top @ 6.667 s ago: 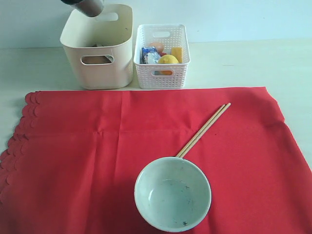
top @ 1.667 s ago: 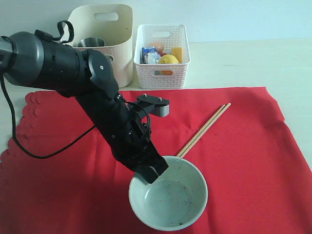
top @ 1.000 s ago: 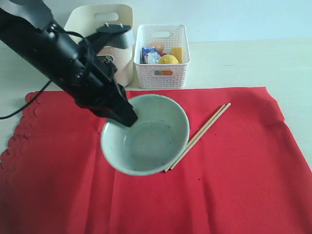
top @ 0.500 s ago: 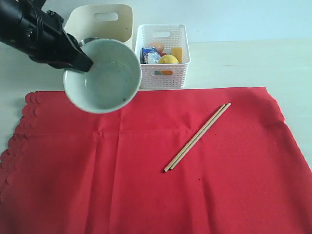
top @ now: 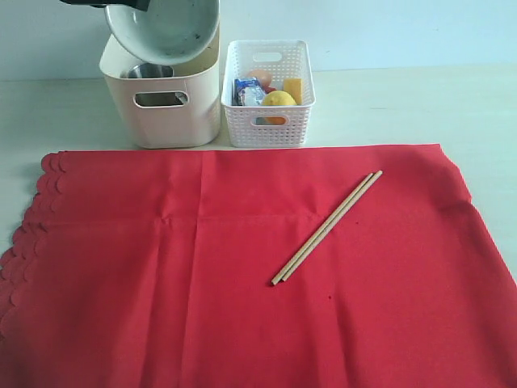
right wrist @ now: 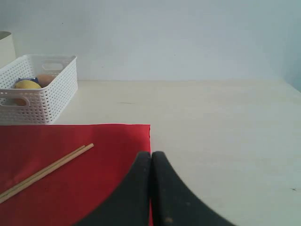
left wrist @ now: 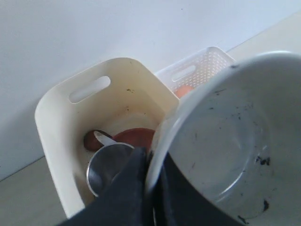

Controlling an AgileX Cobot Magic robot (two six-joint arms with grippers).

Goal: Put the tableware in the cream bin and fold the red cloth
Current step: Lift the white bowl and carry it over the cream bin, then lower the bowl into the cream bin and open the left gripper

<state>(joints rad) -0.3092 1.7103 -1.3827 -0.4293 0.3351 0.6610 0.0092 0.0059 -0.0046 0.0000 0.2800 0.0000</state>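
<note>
1. One cloth [top: 242, 267] covers the near part of the table [top: 404, 105]. It lies flat with light creases, its scalloped edge on the left, and its near edge runs out of the exterior view.
2. Two chopsticks [top: 327, 227] lie side by side on the cloth, right of its middle. They slant from near-left to far-right and have clear red fabric all around them.
3. The right fingers [right wrist: 136, 188] are pressed together and hold nothing. They hang over the cloth's right edge, with the chopsticks off to one side and well apart from them. The exterior view does not show these fingers.
4. Bare table lies open to the right of the cloth and beyond its far right corner.
5. Two containers stand side by side just past the cloth's far edge: the cream bin [top: 166, 105] on the left and a white perforated basket [top: 268, 121] on its right, with a narrow gap between them.
6. The basket holds food, including one lemon [top: 279, 99]. The other items are too crowded to count.
7. Inside the bin, the left wrist view shows one steel cup [left wrist: 106, 167], one brown plate [left wrist: 134, 138] and one dark spoon [left wrist: 94, 139]. The knife cannot be made out.
8. One bowl [top: 166, 28] hangs tilted above the bin's near side, with its hollow turned toward the exterior camera.
9. The left fingers [left wrist: 131, 188] are clamped on the bowl's rim, directly over the bin's opening.
</note>
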